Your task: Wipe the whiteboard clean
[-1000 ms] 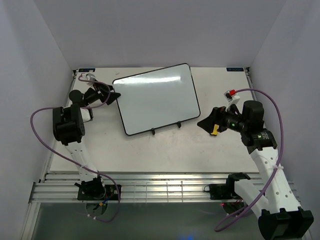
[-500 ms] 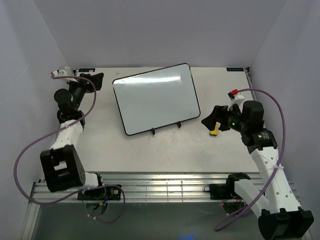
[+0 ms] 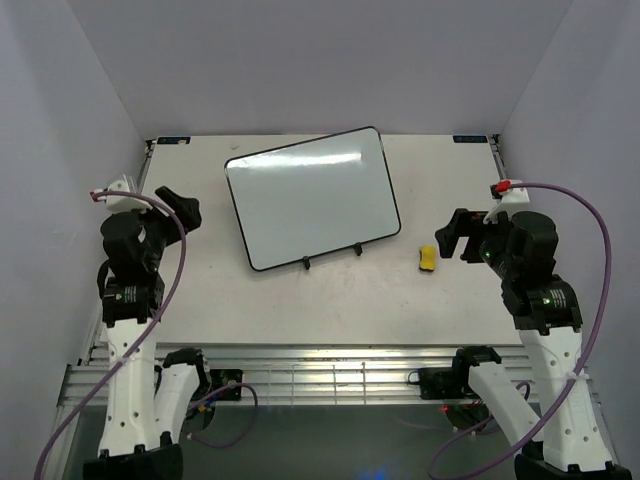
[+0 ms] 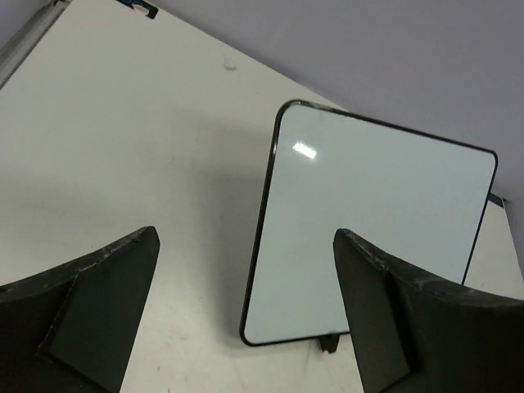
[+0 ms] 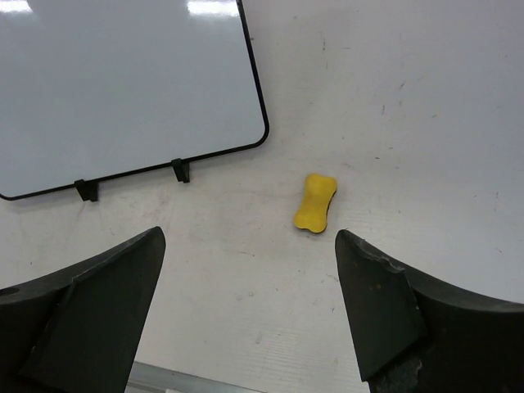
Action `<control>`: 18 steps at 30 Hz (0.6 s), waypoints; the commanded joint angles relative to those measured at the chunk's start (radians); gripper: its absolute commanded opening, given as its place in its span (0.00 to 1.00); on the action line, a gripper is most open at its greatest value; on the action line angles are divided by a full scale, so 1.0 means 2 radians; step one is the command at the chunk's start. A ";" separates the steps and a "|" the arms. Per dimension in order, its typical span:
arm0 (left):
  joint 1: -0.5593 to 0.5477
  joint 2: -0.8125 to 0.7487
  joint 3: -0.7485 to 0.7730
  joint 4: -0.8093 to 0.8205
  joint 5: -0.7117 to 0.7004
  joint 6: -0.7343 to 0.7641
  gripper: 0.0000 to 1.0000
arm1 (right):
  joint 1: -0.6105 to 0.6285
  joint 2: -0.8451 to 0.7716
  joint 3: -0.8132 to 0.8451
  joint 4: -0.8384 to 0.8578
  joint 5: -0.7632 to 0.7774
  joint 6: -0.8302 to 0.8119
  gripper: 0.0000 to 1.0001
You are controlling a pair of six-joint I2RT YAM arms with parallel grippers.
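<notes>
The whiteboard point(image 3: 312, 197) rests tilted on a black wire easel stand point(image 3: 332, 257) at the middle back of the table; its face is blank white with no marks. It also shows in the left wrist view point(image 4: 372, 225) and the right wrist view point(image 5: 123, 90). A small yellow eraser point(image 3: 427, 259) lies on the table right of the board, also in the right wrist view point(image 5: 316, 201). My left gripper point(image 3: 178, 208) is open and empty, left of the board. My right gripper point(image 3: 455, 235) is open and empty, raised above and right of the eraser.
Purple cables loop off both arms point(image 3: 590, 230). Grey walls close in the table on the left, back and right. A ribbed metal rail point(image 3: 320, 380) runs along the near edge between the arm bases.
My right gripper has drawn back to the right. My left arm has pulled back from the board's left edge.
</notes>
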 commanded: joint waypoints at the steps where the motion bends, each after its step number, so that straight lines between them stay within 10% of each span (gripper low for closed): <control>1: -0.037 -0.046 0.011 -0.111 -0.061 0.013 0.98 | 0.000 -0.018 -0.004 -0.013 0.018 -0.013 0.90; 18: -0.174 -0.146 0.061 -0.245 -0.168 0.042 0.98 | 0.000 -0.072 -0.010 -0.087 0.030 -0.009 0.90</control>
